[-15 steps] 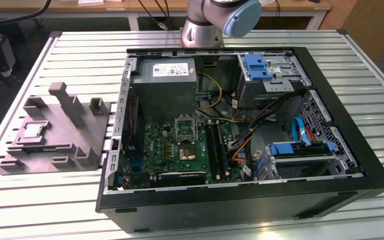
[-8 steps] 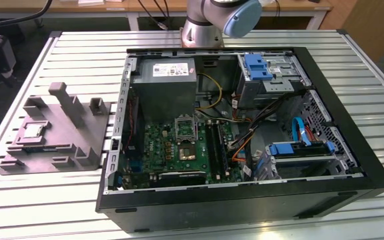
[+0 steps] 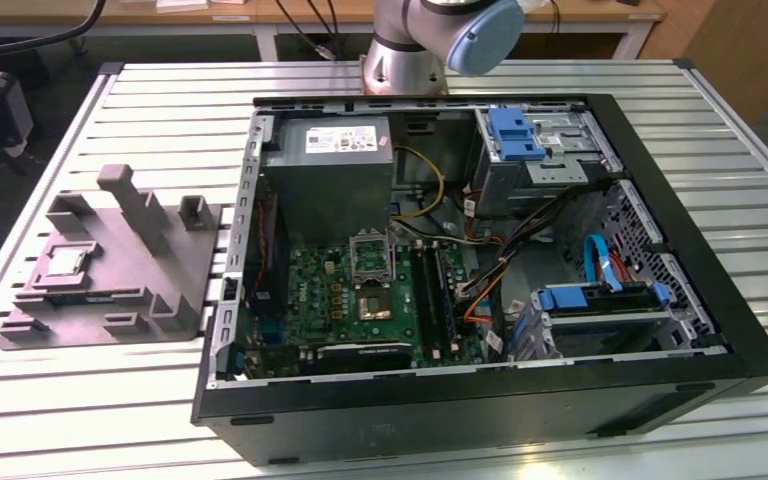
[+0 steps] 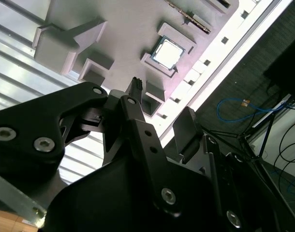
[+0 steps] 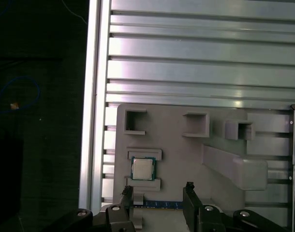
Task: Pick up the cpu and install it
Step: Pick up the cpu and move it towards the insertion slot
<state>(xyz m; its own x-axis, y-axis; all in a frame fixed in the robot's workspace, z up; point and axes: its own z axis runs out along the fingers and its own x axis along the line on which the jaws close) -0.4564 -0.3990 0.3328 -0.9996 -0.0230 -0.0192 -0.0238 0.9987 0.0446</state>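
The cpu (image 5: 142,168) lies in its pocket on the grey holder (image 5: 176,154), untouched. The gripper (image 5: 158,191) hangs near it, 2 fingers apart, seemingly empty. A good grasp needs them squared to the cpu's edges.

No text, number or sign can be read. The grey power supply (image 3: 337,195) in the computer case (image 3: 491,420) has a white label (image 3: 335,141) on its top face, but the print is too small to make out. The cpu (image 5: 142,168) lies in a grey holder (image 5: 179,162), well apart from the power supply. In the first wrist view its metal top shows no legible marking.
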